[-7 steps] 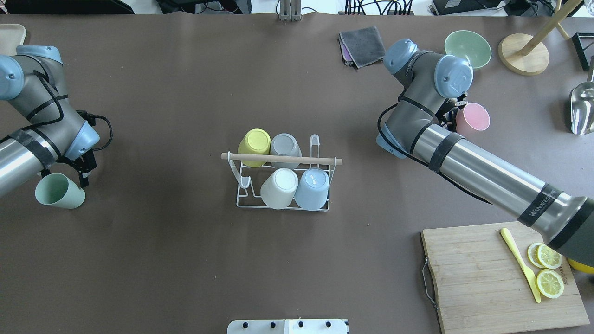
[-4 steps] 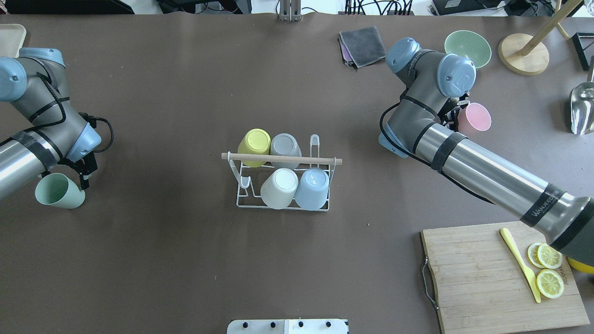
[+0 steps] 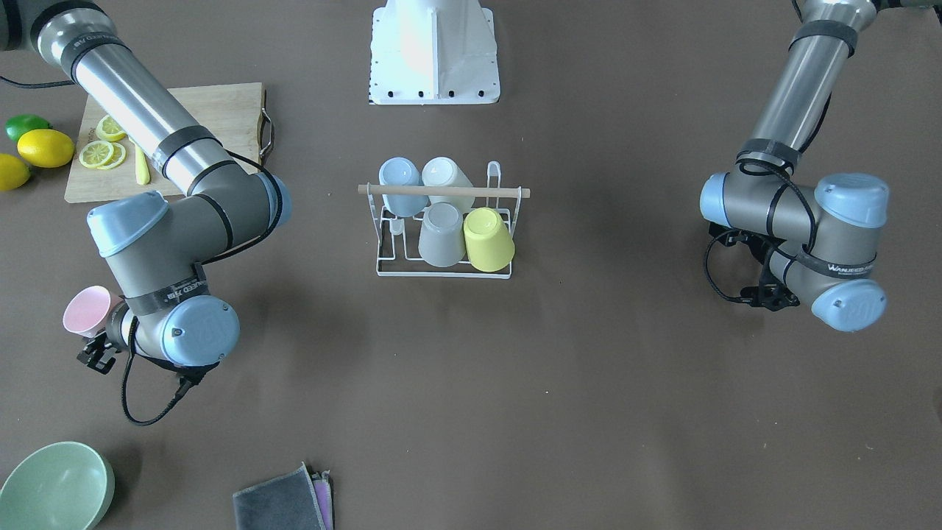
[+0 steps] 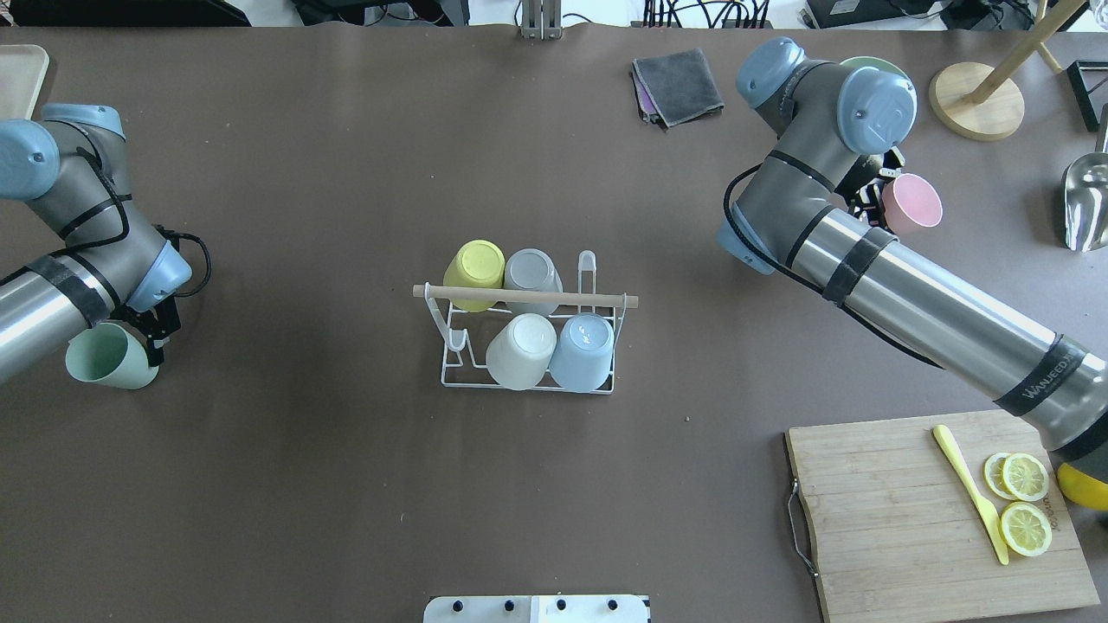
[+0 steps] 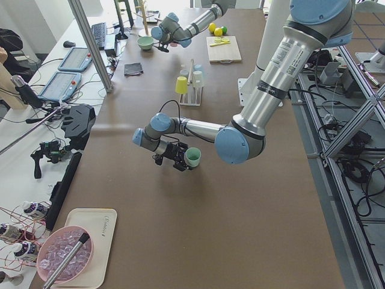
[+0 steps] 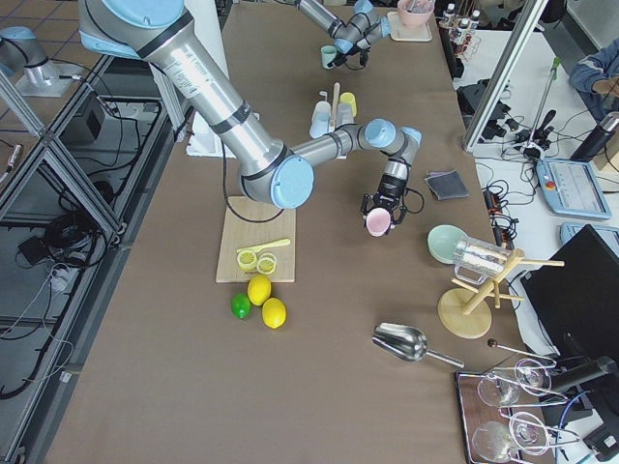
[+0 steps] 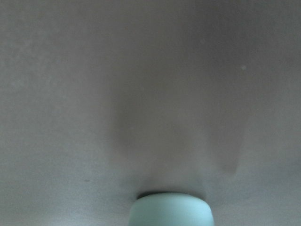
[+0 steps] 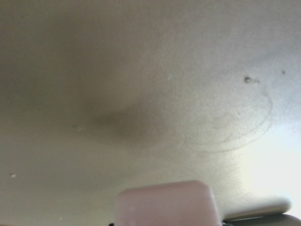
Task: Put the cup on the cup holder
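The white wire cup holder [image 4: 452, 355] with a wooden rod handle stands at the table's middle and carries yellow, grey, white and blue cups upside down. My left gripper [image 4: 149, 336] is open at a mint green cup [image 4: 106, 357], standing upright at the left; the cup's base shows in the left wrist view [image 7: 171, 211]. My right gripper [image 4: 872, 199] is shut on a pink cup [image 4: 912, 204], held on its side at the far right; it also shows in the right wrist view [image 8: 167, 203]. In the front-facing view the pink cup [image 3: 85, 310] is at the left.
A wooden cutting board [image 4: 900, 519] with lemon slices and a yellow knife lies at the near right. A grey cloth [image 4: 679, 82], a green bowl [image 3: 55, 486], a wooden stand [image 4: 976, 99] and a metal scoop [image 4: 1086, 203] are at the far right.
My right arm has moved farther away and to the right, carrying the pink cup. My left arm has shifted slightly nearer; the green cup has stayed in place.
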